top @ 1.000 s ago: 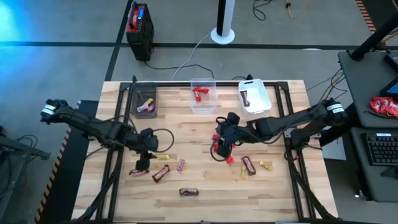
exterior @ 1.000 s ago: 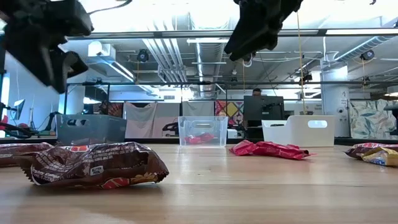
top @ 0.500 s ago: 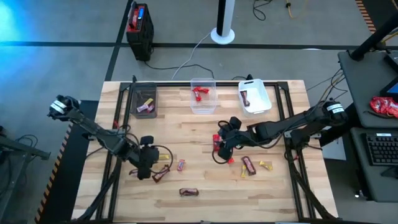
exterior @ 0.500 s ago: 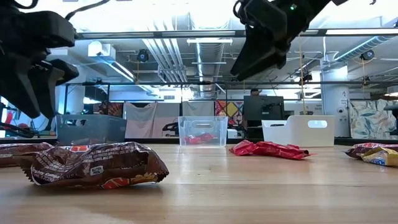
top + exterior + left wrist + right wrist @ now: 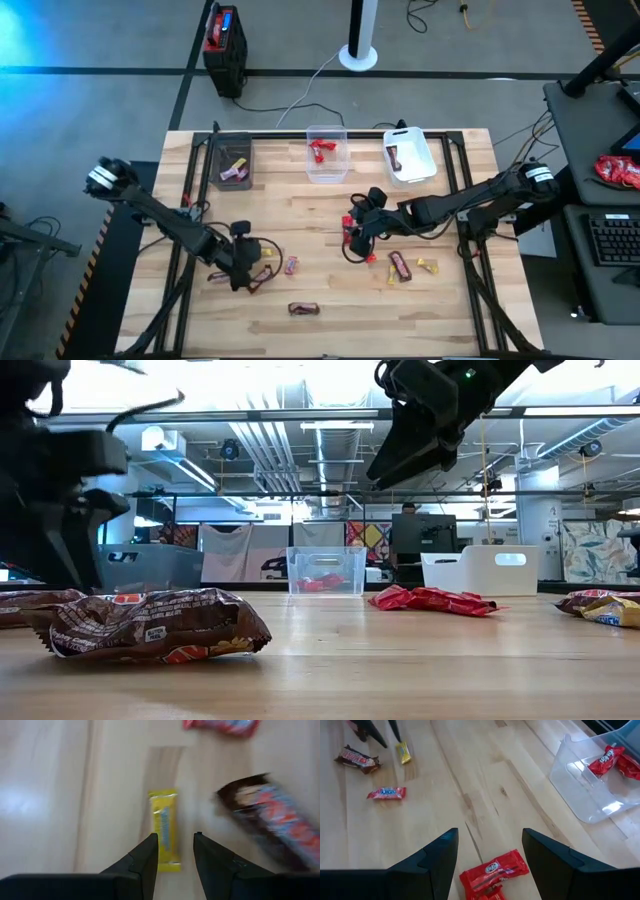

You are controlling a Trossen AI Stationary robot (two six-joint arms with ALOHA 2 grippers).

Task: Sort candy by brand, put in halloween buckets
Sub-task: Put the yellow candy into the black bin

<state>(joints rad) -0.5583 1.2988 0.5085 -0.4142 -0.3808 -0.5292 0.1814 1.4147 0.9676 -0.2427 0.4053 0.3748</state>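
Wrapped candies lie scattered on the wooden table. My left gripper (image 5: 248, 267) is open and low over a small yellow piece (image 5: 164, 827), which shows between its fingers without touching them; a dark brown bar (image 5: 270, 820) lies beside it. My right gripper (image 5: 356, 230) hovers partly open above a red bar (image 5: 495, 870). Along the far edge stand the dark grey bin (image 5: 232, 160), the clear bin (image 5: 326, 153) holding red bars, and the white bin (image 5: 409, 155) holding a brown bar.
Loose on the table are a pink piece (image 5: 291, 265), a brown bar (image 5: 304, 309) near the front edge, another brown bar (image 5: 400, 266) with a yellow piece (image 5: 428, 265) beside it, and a small red piece (image 5: 369, 257). Bare wood lies between the candies and the bins.
My left gripper has come down, ending low over the yellow piece and brown bar. My right gripper has sunk a little over the red bar. No candy has moved.
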